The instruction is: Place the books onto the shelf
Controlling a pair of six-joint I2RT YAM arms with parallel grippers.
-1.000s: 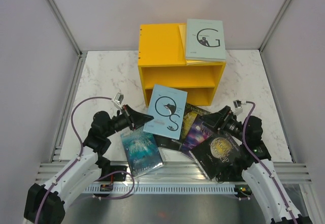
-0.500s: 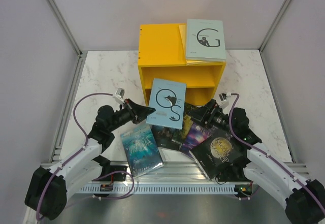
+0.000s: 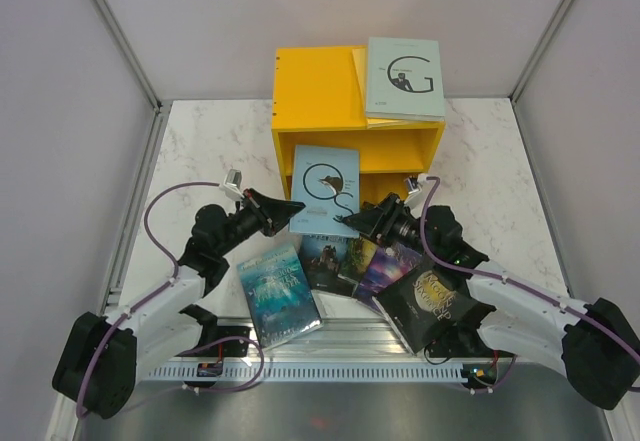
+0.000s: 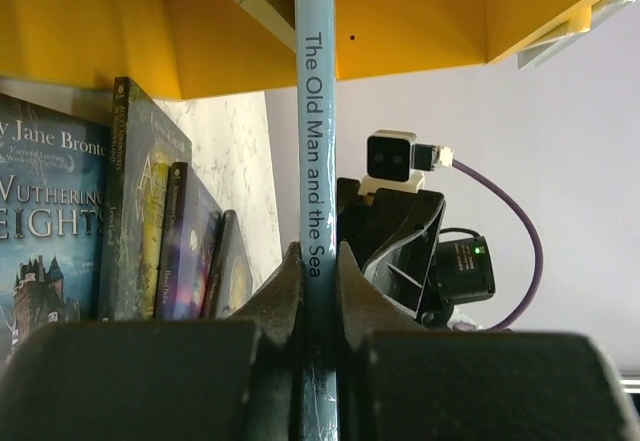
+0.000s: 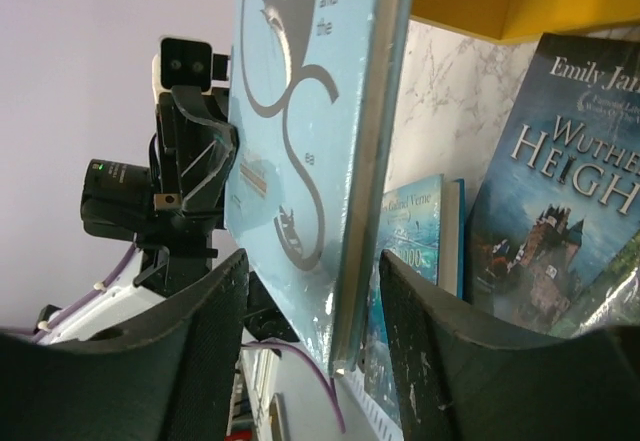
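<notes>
Marble tabletop (image 3: 200, 141), centre frame: our left gripper (image 4: 318, 261) clamps the pale blue book (image 3: 325, 189) before the shelf (image 3: 320, 86). Our right gripper (image 5: 312, 271) straddles it, jaws apart; we should close squarely.

We read the following markings.

- **The pale blue book (image 4: 318, 161):** The spine carries "The Old Man and the Sea", running along its length. In the top view the front cover shows a large "O" and "S". The right wrist view gives "Man and the" and a large "S" followed by "ea".
- **The castle-cover book (image 4: 45, 261):** This reads "Jane Bronte" and "Wuthering", with "eights" cut at the frame edge. The right wrist view gives "Emily Jan", "Wuther" and "Heigh".
- **The blue ocean book (image 5: 420, 291):** This reads "Gabriel Verne" and, lower, "000".
- **The grey book (image 3: 404, 79):** It lies on the yellow shelf (image 3: 310, 91) and bears a large "G". Its smaller print is not legible.
</notes>
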